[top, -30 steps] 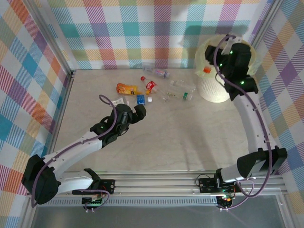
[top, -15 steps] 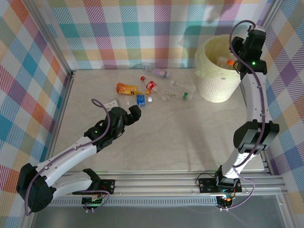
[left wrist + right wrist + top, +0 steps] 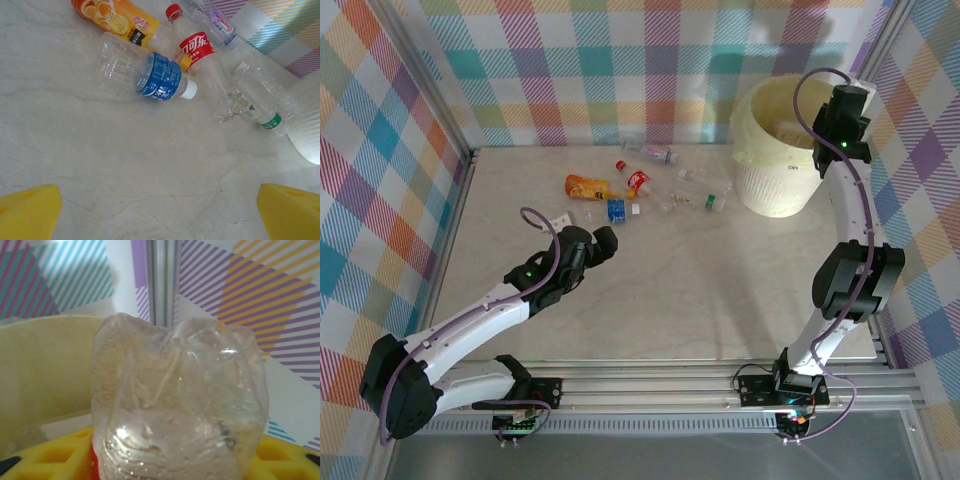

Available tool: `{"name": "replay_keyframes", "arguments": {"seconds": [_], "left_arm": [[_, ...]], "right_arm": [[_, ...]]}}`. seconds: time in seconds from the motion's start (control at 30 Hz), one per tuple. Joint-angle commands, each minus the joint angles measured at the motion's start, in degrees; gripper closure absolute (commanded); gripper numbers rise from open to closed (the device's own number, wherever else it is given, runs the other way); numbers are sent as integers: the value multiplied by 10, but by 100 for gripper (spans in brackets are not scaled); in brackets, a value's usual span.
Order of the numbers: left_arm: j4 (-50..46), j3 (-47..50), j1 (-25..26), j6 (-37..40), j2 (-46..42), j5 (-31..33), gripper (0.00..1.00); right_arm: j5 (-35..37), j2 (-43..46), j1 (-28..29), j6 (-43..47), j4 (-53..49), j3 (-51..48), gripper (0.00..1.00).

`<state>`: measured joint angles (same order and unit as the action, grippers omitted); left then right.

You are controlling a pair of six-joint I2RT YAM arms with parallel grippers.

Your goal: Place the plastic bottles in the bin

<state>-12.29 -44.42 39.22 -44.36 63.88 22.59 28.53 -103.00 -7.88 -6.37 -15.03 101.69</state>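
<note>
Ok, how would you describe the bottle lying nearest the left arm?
Start at the cream bin at the table's far right; a scatter of bottles lies to its left. The one meant is the clear bottle on its side at the scatter's near edge. It alone has a blue label and white cap; its neighbours show orange, red or green.
</note>
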Motion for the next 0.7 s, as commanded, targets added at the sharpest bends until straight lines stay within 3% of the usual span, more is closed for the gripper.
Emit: {"name": "replay_keyframes", "arguments": {"seconds": [0.0,0.2,0.43,0.67], "left_arm": [[-15,-21,-7,-12,4,11,0],[-28,-32,-14,-32,27,11,0],[-32,-55,-18,-42,51,9,0],[-64,-69,-28,-59,70,-1,0]], "right_arm": [[59,-13,-11,13,-4,17,39],[57,0,-11,-6,-30,11,24],[-18,30,-11,-10,-57,13,7],[-106,97,-11,-30,-69,-21,0]]}}
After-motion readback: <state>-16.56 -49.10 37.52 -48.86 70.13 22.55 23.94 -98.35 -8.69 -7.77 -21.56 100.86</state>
